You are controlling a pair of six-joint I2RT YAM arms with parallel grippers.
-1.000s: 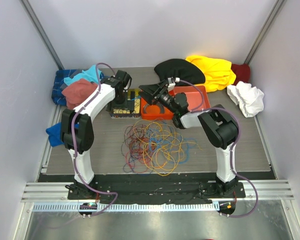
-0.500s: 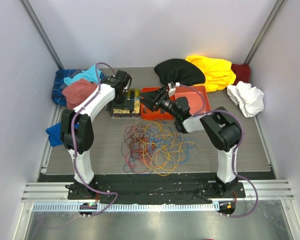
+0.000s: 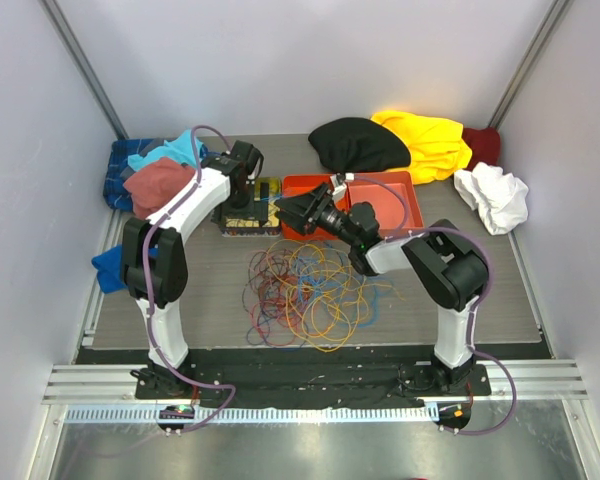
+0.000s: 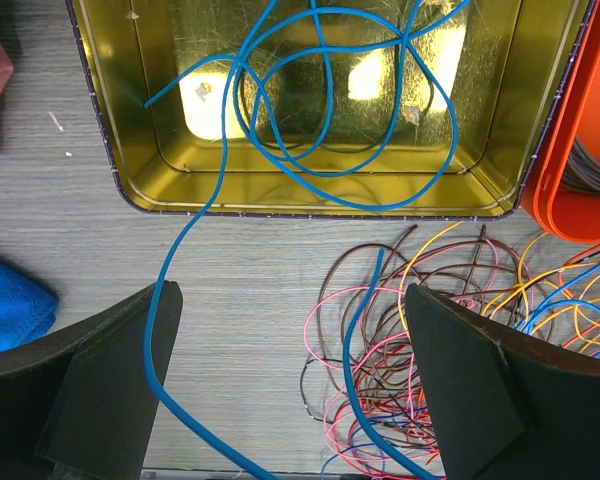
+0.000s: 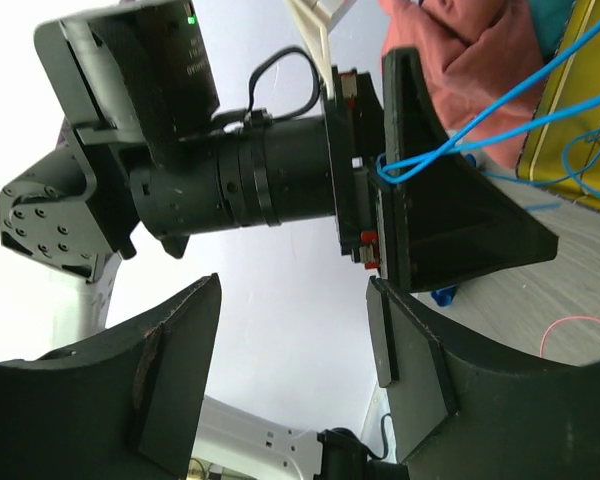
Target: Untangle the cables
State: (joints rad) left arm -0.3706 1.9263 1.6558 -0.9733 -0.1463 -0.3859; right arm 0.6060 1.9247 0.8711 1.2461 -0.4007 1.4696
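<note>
- Nearest you, the loose tangle of thin yellow, orange, blue, red and dark cables (image 3: 305, 290) lies on the grey wood-grain table (image 3: 200, 300) between the two arms. Most of it is unsorted, so the job looks early.
- Just past the tangle, the left gripper (image 4: 290, 330) hangs with fingers spread full wide and pinches nothing. A long thin blue cable (image 4: 195, 230) runs from the tin up to the gripper, between the fingers.
- The right gripper (image 5: 295, 300) is turned sideways, jaws apart and empty, aimed at the left gripper's body.
- The right wrist view shows the blue cable hooked round the base of a left finger; it looks snagged there.
- Your step, as I read it: close the right gripper on that blue strand only, right by the hook.
- Lift it off slowly. A yank would likely drag the coil back out.
- Further back, the open rectangular gold metal tin (image 4: 500, 110) holds the rest of the blue cable, loosely coiled, with one run going over the near rim.
- The orange plastic tray (image 3: 395, 200) sits just beside the tin.
</note>
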